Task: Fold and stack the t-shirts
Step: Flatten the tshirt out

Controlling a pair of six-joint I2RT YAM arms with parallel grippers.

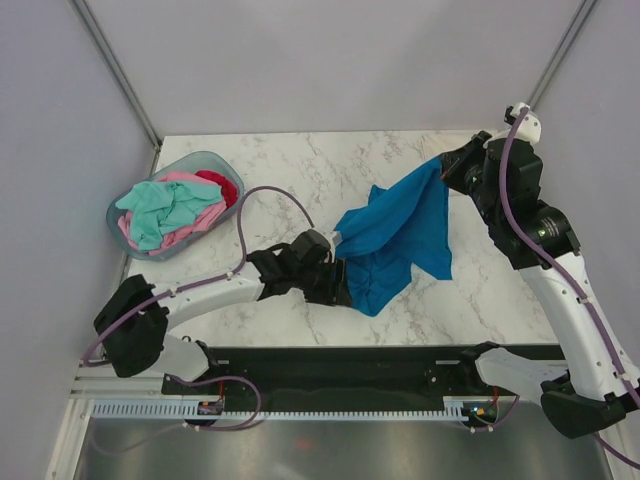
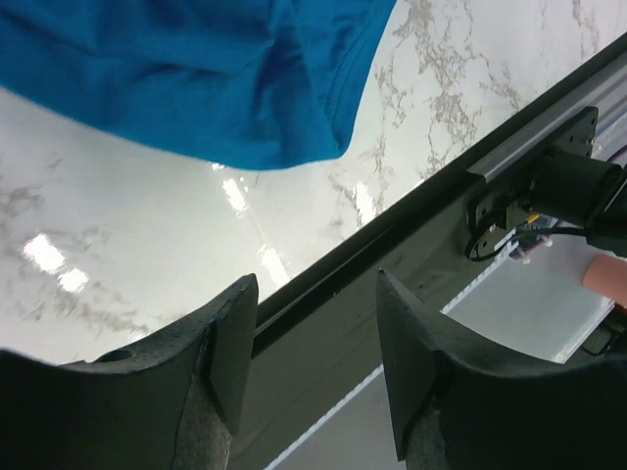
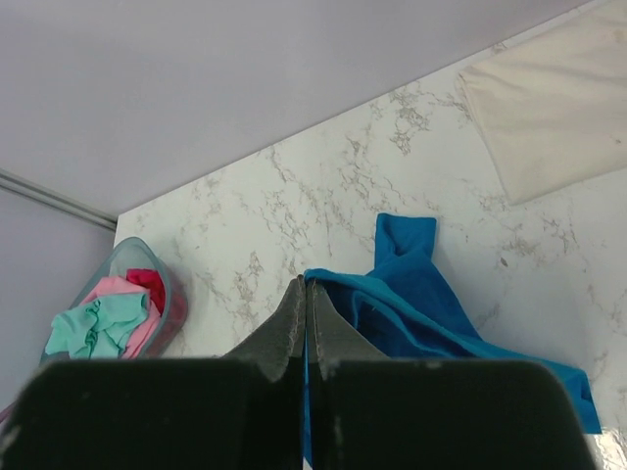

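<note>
The right gripper [image 3: 305, 289] pinches the blue shirt [image 1: 395, 235] mid-frame; the left gripper [image 2: 315, 294] gapes empty. Held by one corner, the shirt may bunch or slip free.

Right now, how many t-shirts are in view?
5. Blue shirt: in the right gripper, draped on the table. Cream shirt: flat on the table. Mint, pink, red: in the basket, which may hide more.

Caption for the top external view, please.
Right gripper pinches an edge of the blue t-shirt trailing onto the marble table; left gripper open beside it; other shirts heaped in the basket.
</note>
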